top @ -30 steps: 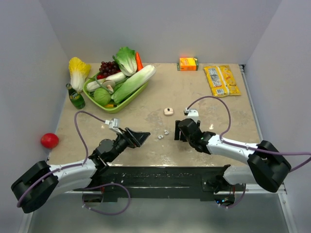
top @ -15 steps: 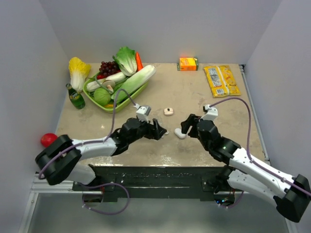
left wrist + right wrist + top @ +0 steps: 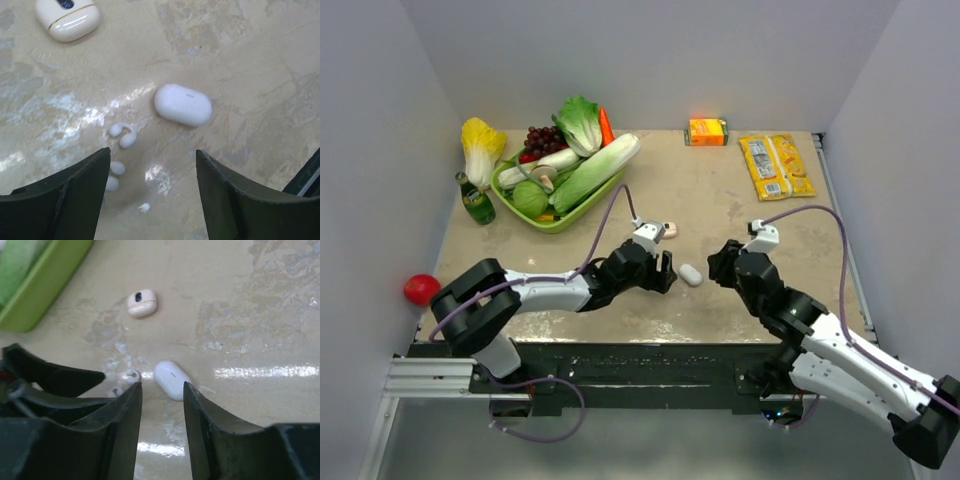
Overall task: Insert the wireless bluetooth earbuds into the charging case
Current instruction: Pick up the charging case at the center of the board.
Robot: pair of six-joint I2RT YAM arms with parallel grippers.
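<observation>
The charging case point(image 3: 691, 274), a smooth white pebble with its lid shut, lies flat on the counter point(image 3: 760, 215) between the grippers, its long axis running far-left to near-right. Tiny white earbuds point(image 3: 128, 140) lie just beside it. The left gripper point(image 3: 152, 155) stands wide and the right gripper point(image 3: 161, 386) narrow, both empty.

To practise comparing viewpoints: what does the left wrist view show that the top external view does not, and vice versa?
Left wrist only: two tiny white plastic earbuds. Top external only: green plastic tray of vegetables, orange carton, yellow packets. Both: white oval plastic pod, cream rounded plastic case.
</observation>
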